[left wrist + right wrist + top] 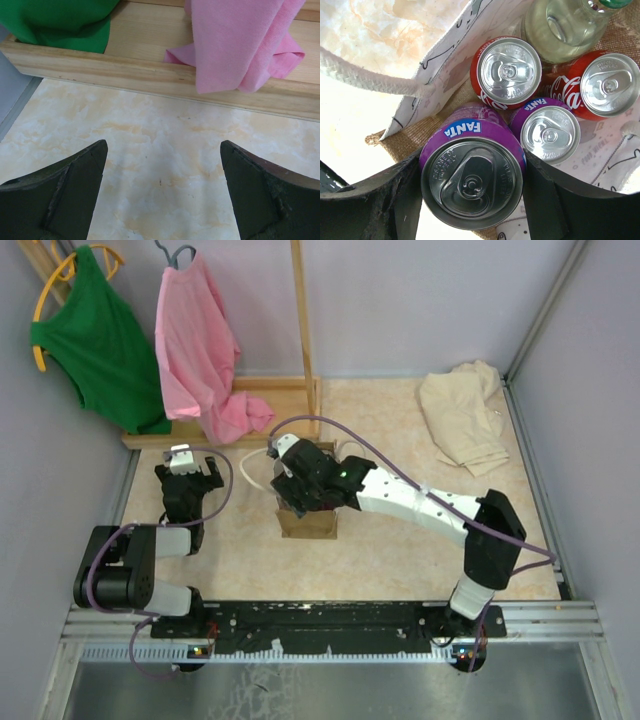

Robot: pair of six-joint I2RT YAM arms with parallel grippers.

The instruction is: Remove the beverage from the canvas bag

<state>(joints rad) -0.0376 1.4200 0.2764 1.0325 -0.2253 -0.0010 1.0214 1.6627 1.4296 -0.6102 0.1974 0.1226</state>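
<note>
The tan canvas bag (pixel 308 523) stands mid-table, its white lining (pixel 450 55) and a rope handle (pixel 365 77) showing in the right wrist view. My right gripper (pixel 300 485) reaches into it from above. That gripper (pixel 472 187) is shut on a purple Fanta can (pixel 470 172), a finger on each side, and the can's top sits closer to the camera than the others. Also in the bag are a second purple Fanta can (pixel 550 132), two red Coca-Cola cans (pixel 509 70) (pixel 607 82) and a clear bottle (pixel 560 25). My left gripper (pixel 190 468) (pixel 163 145) hangs open over bare table.
A wooden rack base (pixel 250 405) runs along the back left, with a pink cloth (pixel 200 350) and a green cloth (pixel 95 330) hanging over it. A cream cloth (pixel 465 415) lies crumpled at the back right. Walls close in both sides.
</note>
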